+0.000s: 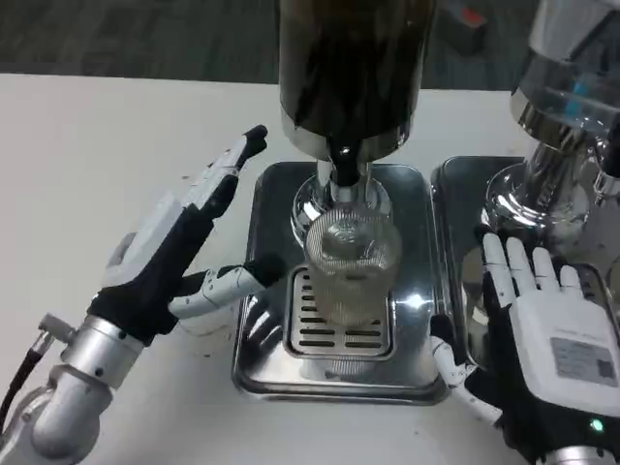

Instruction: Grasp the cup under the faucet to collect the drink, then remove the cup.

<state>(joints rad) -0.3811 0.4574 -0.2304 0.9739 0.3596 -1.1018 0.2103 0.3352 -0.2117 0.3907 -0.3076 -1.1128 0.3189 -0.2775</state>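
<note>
The cup (351, 268) stands on the tray (254, 363) under the faucet (343, 172), just right of the spread, empty left hand (184, 247), so reaching is underway and closing around it comes next, while the right hand (542, 325) waits open.

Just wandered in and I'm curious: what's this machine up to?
A humanoid robot is working at a drink dispenser. A ribbed clear cup stands on the drip tray under the faucet. The left robot hand is open beside the cup, not yet gripping it. The right robot hand waits open nearby.
</note>
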